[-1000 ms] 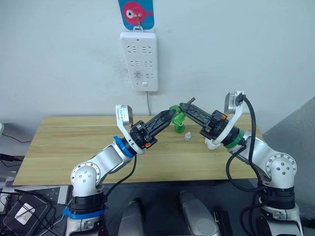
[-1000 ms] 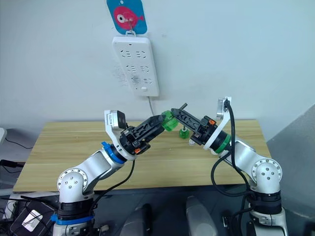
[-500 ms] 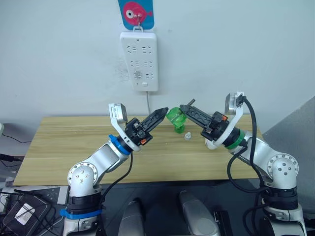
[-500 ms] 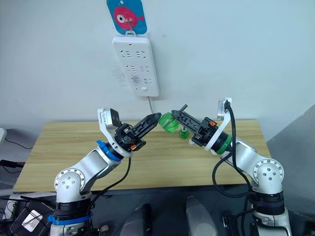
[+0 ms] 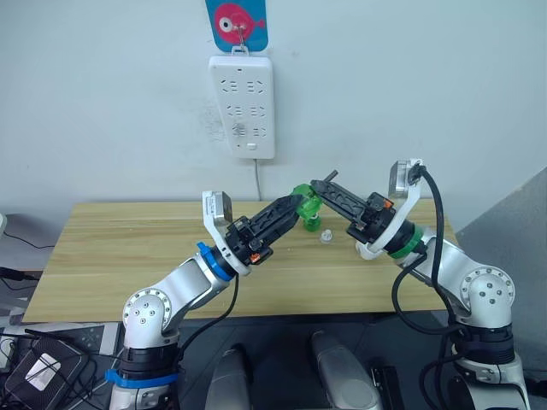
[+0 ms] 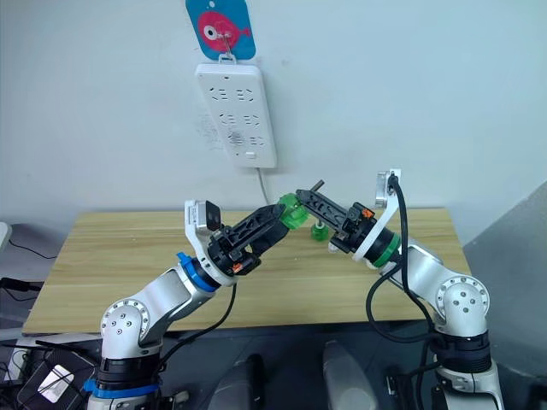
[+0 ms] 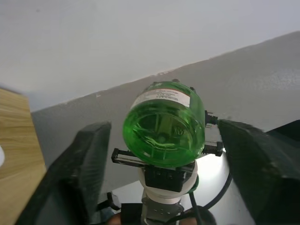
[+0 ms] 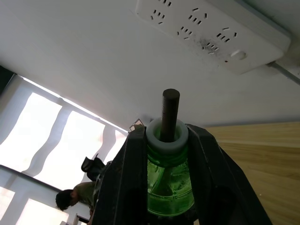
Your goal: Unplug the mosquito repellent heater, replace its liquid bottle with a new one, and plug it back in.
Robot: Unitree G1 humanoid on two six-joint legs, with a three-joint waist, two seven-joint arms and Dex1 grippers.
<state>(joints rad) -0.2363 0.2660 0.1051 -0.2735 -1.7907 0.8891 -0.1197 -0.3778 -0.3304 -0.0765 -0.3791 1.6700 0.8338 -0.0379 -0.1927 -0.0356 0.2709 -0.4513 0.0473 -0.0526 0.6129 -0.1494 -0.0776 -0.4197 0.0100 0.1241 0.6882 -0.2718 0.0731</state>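
Right gripper (image 5: 318,190) clamped on the green liquid bottle (image 5: 305,198) above the wooden table (image 5: 111,248), wick up, left gripper (image 5: 291,207) spread wide around the bottle's base, heater itself not made out, power strip (image 5: 242,104) on the wall behind.

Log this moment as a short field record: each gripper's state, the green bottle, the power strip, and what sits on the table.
right gripper: shut on the green bottle, gripping near its neck, wick sticking out
left gripper: open, fingers either side of the bottle's base, not touching
green bottle: held in the air above the table
power strip: hanging on the wall, sockets empty
table: a second green bottle and a small clear cap
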